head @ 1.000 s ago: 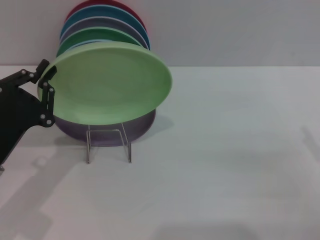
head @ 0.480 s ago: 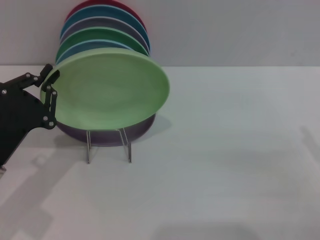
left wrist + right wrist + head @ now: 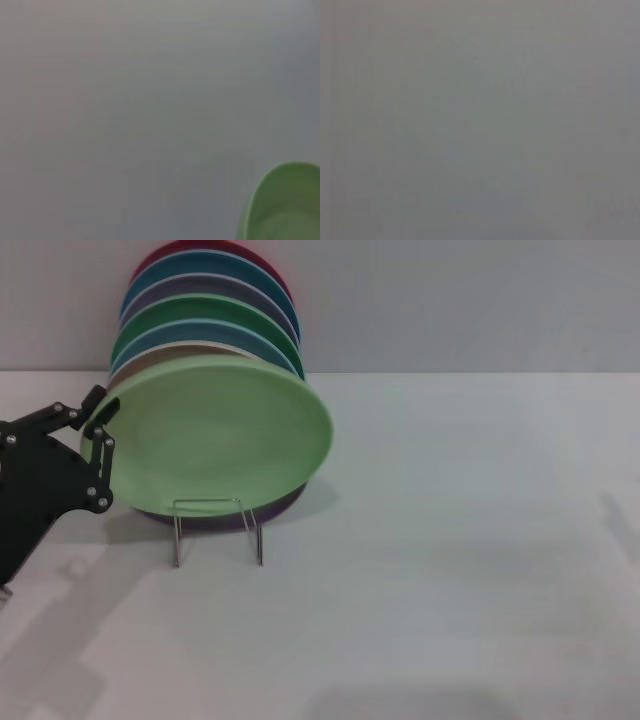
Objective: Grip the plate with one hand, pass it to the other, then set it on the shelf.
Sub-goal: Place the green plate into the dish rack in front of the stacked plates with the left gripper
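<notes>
The white tabletop (image 3: pixel 450 570) occupies the near and middle ground of the head view. Nearest on it stands the squared front loop of the wire dish rack (image 3: pixel 217 530), its two thin legs resting on the tabletop.

Directly above and behind that loop sits the pale mint-green plate (image 3: pixel 215 435). It is tilted, its concave face turned up and toward the camera, and its lower edge lies at the top of the loop. Whether that edge bears on the wire cannot be determined.

The left claw (image 3: pixel 100 440) is at the plate's left rim. Its black fingers (image 3: pixel 100 470) are closed onto that rim, one link above the edge and one in front of it, so the claw has hold of the plate. The black arm body extends down and out of the left side of the view.

A lilac plate (image 3: pixel 265 510) shows just beneath and behind the mint plate as a narrow purple crescent. Behind that, further plates stand upright in the rack, one behind another: a tan edge, then pale blue, dark green (image 3: pixel 200 312), grey-lilac, blue, and a dark red plate (image 3: pixel 200 250) farthest back, near the grey wall (image 3: pixel 470 300).

The left wrist view shows only a curved portion of the mint plate's rim against a plain grey field.

The right claw appears in no view; the right wrist view is featureless grey.
</notes>
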